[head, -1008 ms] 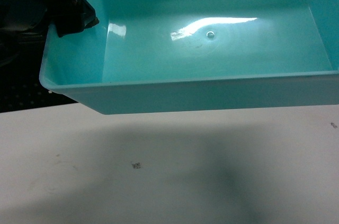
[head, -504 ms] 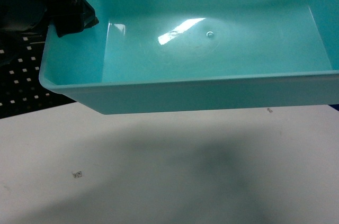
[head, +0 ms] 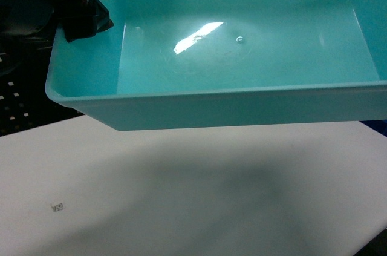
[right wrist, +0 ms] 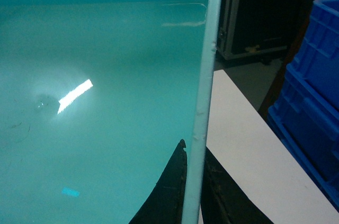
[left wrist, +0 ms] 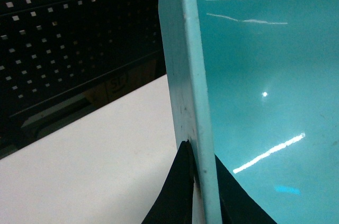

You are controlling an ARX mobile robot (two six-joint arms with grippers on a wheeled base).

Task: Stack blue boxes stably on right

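A shallow light turquoise tub (head: 242,74), one of the blue boxes, hangs in the air above the white table (head: 181,195) and fills the upper head view. My left gripper (head: 84,23) is at its left end. In the left wrist view the left gripper (left wrist: 200,155) is shut on the tub's rim (left wrist: 193,75), one black finger on each side of the wall. My right gripper (right wrist: 193,152) is shut the same way on the opposite rim (right wrist: 206,75). The right gripper lies beyond the head view's right edge. The tub's inside is empty and glossy.
A dark blue plastic container (right wrist: 318,102) with stepped walls stands past the table's right side; a sliver of blue (head: 378,124) shows in the head view. A black pegboard (left wrist: 63,33) stands behind the table on the left. The table's right corner (head: 375,232) is in view.
The tub keeps its place in the head view while the table and its small mark slide left and down. The pegboard recedes left and the table's right edge comes into view.
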